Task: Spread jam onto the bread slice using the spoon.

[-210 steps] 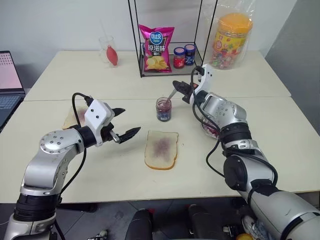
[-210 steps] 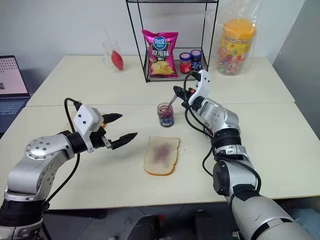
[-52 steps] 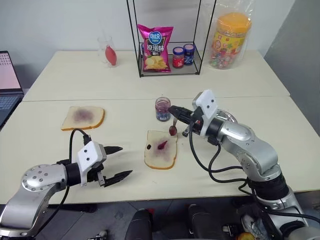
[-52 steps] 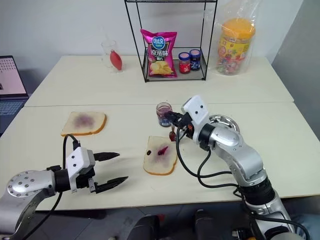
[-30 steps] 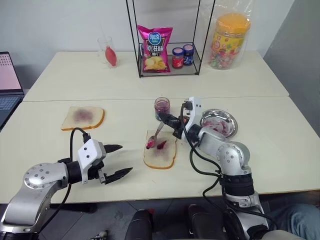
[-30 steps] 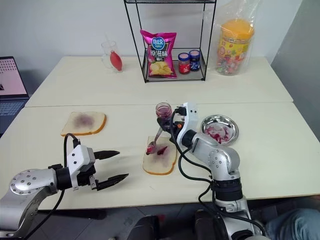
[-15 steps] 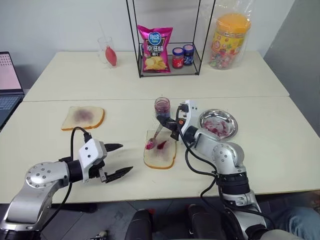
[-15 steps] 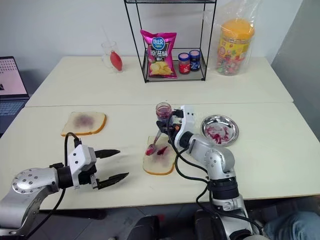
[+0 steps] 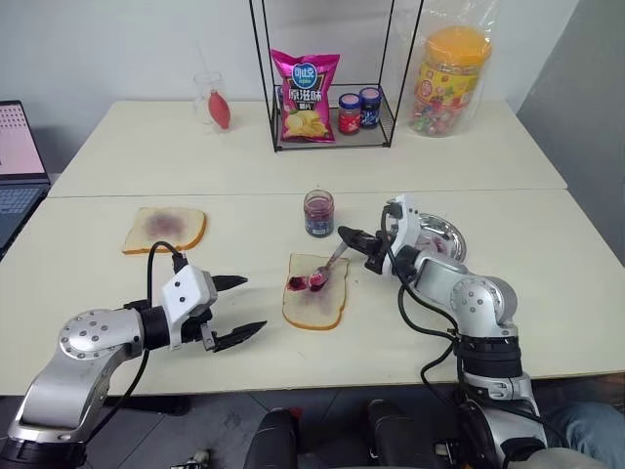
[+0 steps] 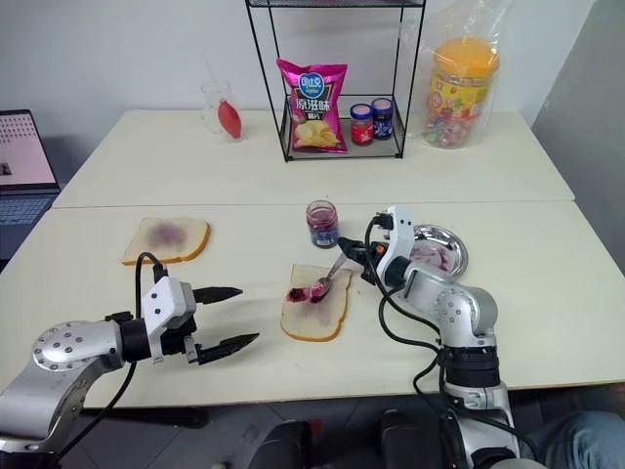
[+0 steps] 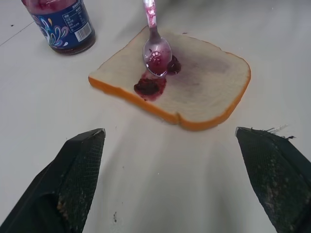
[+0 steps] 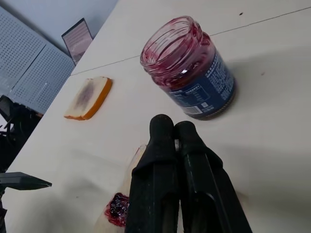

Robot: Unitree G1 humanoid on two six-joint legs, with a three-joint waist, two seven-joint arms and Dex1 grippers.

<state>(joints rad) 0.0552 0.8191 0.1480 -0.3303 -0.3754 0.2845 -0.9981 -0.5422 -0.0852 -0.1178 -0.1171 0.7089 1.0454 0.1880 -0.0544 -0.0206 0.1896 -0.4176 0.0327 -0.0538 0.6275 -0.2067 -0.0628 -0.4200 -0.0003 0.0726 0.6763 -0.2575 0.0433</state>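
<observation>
Across the near table, seen from my head, the bread slice (image 9: 315,290) lies flat in front of me, between my two arms, so either can reach it. My right gripper (image 9: 354,240) comes in from the right, its fingers clamped together on the handle of the spoon (image 9: 327,269). The handle slopes down to the left so that the bowl rests on the upper part of the slice, right in the jam (image 9: 302,283). I judge this low angle is what lets the bowl drag the lumps across the crumb. My left gripper (image 9: 237,308) hovers well apart from the slice with its fingers spread wide and holding nothing; it waits out of the spoon's path. The open jam jar (image 9: 318,212) stands just behind the slice, near enough for another dip. A steel dish (image 10: 454,258) sits behind my right wrist.

From my left wrist, my two open fingertips (image 11: 80,167) frame the slice. The spoon bowl lies face up on it, smeared purple, touching dark lumps that sit bunched near one edge. Most of the face is bare, so spreading has barely begun.

From my right wrist, my fingers (image 12: 167,160) press shut, side by side. The jar stands beyond them, and a second slice (image 12: 88,97) lies far off, beside the task.
</observation>
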